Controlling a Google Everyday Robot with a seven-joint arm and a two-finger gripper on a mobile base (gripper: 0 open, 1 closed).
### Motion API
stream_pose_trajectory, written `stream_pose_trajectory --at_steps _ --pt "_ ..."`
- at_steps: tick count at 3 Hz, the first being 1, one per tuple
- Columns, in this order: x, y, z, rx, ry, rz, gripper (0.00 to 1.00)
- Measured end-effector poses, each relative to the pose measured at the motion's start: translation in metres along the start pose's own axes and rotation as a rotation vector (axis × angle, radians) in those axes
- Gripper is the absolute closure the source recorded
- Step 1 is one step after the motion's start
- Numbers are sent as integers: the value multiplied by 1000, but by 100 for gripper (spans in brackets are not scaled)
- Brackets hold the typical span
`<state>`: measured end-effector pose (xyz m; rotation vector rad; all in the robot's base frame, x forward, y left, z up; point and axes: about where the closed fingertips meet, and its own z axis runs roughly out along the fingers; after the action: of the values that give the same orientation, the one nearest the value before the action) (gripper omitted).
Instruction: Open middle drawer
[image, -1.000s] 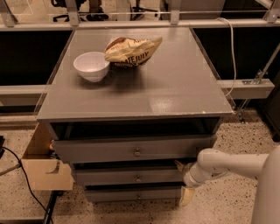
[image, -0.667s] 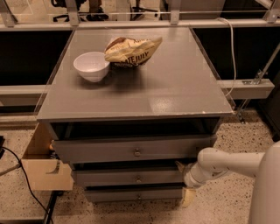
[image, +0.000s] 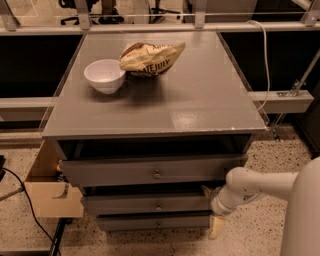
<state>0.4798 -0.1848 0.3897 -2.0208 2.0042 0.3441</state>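
Observation:
A grey cabinet has three stacked drawers. The middle drawer (image: 130, 204) has a small round metal knob (image: 158, 205) at its centre, and its front stands slightly out under the top drawer (image: 150, 171). My gripper (image: 211, 209) reaches in from the right on a white arm (image: 260, 186) and sits at the right end of the middle drawer's front. It is open, with one tan finger (image: 206, 191) above the front and the other below it, near the lowest drawer (image: 150, 223).
On the cabinet top (image: 200, 100) stand a white bowl (image: 104, 75) and a crumpled chip bag (image: 150, 57). A cardboard box (image: 47, 192) sits on the floor at the cabinet's left with a black cable (image: 25, 200) beside it. Metal rails run behind.

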Motion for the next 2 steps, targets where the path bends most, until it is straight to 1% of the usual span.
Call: stream_pose_trajectory --at_steps 2 --pt "-1 11 -8 -33 -2 -6 0"
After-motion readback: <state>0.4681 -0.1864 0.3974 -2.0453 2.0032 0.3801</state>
